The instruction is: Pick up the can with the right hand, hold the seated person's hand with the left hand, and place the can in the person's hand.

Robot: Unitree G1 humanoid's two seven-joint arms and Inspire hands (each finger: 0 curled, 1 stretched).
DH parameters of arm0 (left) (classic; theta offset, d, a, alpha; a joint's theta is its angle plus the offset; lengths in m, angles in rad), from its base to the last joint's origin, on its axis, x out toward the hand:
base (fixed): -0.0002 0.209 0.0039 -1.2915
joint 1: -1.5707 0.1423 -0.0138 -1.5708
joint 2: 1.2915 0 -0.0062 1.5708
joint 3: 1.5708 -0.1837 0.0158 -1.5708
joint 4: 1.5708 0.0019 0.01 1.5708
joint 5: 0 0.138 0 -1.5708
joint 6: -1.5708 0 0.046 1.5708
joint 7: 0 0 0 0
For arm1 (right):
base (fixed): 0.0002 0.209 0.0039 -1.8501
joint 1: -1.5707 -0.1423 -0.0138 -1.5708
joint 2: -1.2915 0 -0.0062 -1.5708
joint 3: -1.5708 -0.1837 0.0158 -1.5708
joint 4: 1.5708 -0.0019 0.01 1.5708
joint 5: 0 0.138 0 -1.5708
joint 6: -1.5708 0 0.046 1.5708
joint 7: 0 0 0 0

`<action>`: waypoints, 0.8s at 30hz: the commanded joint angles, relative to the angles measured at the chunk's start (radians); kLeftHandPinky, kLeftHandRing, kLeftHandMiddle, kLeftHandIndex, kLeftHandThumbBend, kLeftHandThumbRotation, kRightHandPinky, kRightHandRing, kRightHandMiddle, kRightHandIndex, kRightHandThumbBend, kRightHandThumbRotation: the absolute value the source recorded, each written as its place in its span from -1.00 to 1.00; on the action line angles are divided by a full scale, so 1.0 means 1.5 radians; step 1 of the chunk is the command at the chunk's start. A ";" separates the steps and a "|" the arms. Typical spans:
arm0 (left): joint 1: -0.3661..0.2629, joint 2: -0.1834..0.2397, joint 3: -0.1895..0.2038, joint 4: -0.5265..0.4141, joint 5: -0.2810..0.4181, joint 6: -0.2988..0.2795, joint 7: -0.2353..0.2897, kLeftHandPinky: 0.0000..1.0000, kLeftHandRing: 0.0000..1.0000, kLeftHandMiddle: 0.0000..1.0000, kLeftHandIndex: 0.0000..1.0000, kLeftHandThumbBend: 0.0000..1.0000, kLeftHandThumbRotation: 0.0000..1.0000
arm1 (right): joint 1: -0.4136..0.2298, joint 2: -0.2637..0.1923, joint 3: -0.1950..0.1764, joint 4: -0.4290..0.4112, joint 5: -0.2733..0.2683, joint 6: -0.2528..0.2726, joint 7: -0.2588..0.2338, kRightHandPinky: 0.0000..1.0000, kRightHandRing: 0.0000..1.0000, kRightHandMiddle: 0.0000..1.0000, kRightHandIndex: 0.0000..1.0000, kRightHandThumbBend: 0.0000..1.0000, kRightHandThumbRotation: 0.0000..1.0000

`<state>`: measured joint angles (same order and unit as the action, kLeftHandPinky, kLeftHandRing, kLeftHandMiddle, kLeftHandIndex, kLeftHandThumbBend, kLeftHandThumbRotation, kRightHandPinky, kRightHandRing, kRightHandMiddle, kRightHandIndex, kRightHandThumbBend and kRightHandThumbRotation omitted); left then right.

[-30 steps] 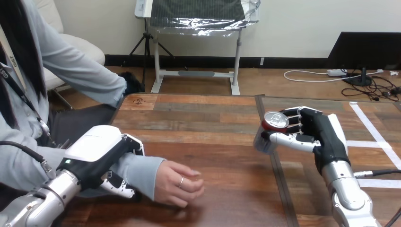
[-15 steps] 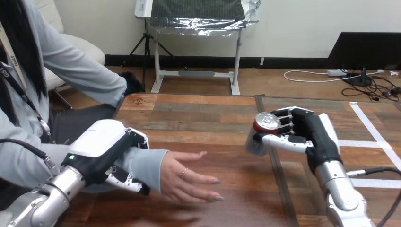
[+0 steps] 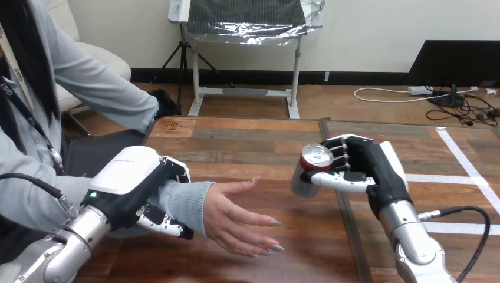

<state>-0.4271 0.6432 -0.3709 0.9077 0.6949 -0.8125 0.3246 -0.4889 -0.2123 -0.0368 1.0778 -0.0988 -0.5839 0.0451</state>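
The wooden worktop [image 3: 247,147] is stretching across the scene, and everything is happening just above it. At the left the left hand [image 3: 138,188] is lying over the person's grey-sleeved wrist, its fingers [image 3: 162,223] curling under and round the sleeve, so the holding part looks done, though it is the wrist being gripped and not the palm. At the right the right hand [image 3: 368,171] is hanging in the air with its fingers and thumb wrapping round the can's side. The person's hand [image 3: 236,221] is lying open, thumb up, fingers spread and pointing toward the right hand, waiting. The can [image 3: 306,171] is riding clear of the worktop, tilting with its top toward the camera, near the person's fingertips but apart from them. So pick-up and hold are looking complete; what is remaining is carrying the can to the open hand, setting it down there and letting go.
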 commanded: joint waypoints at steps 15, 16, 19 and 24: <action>-0.064 -0.036 0.023 -0.043 -0.024 -0.028 0.016 -0.47 -0.40 -0.27 -0.20 0.95 -0.52 | 0.076 0.023 0.020 -0.234 0.030 0.004 0.071 -0.10 -0.05 0.02 0.04 0.58 -1.00; -0.065 -0.037 0.023 -0.042 -0.024 -0.029 0.016 -0.47 -0.40 -0.27 -0.20 0.95 -0.52 | 0.081 0.022 0.022 -0.245 0.029 0.003 0.073 -0.10 -0.05 0.02 0.03 0.58 -1.00; -0.066 -0.040 0.024 -0.039 -0.025 -0.030 0.013 -0.47 -0.39 -0.26 -0.20 0.95 -0.52 | 0.100 0.023 0.026 -0.283 0.029 0.015 0.080 -0.10 -0.05 0.02 0.03 0.58 -1.00; -0.070 -0.043 0.021 -0.035 -0.018 -0.033 0.021 -0.46 -0.38 -0.26 -0.20 0.94 -0.50 | 0.128 0.027 0.028 -0.341 0.032 0.036 0.087 -0.10 -0.05 0.01 0.02 0.58 -1.00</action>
<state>-0.4275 0.6266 -0.3574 0.9079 0.6937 -0.8183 0.3250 -0.3011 -0.1796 0.0019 0.7643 -0.0835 -0.5487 0.1659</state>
